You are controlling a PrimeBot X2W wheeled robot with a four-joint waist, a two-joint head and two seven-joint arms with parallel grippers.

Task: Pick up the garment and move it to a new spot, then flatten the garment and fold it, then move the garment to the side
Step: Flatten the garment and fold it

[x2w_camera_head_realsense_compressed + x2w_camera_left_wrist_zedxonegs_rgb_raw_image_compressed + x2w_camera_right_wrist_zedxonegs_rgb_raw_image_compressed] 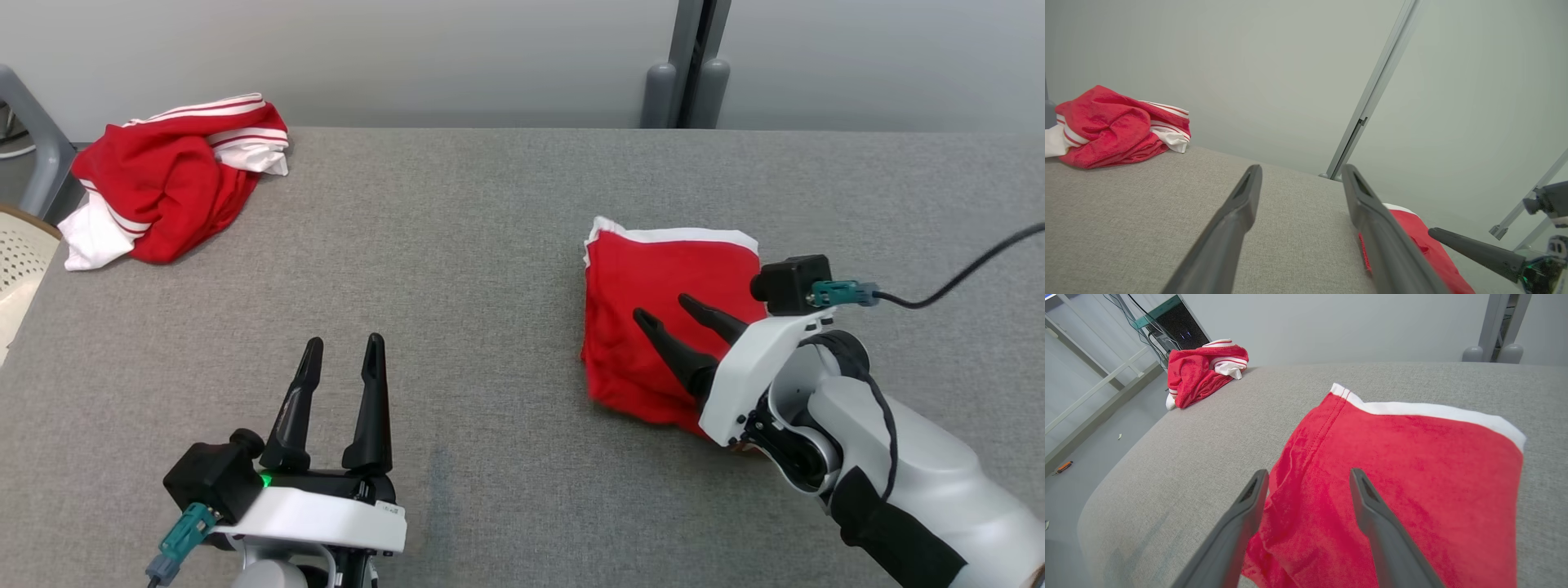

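Red and folded, the garment point(653, 261) lies flat on the right of the grey table point(490, 245) beneath the right hand point(660, 305), spread wide and empty like the left hand point(344, 339), so the move aside looks done and lifting that arm clear probably comes next.

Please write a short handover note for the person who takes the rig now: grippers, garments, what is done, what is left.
Left gripper: open, empty, over the table near the robot.
Right gripper: open, above the folded red garment, holding nothing.
That garment lies on the table's right part; a crumpled red-and-white garment lies at the far left corner.
Done: fold looks finished.
Left: perhaps the move aside; crumpled one not yet folded.
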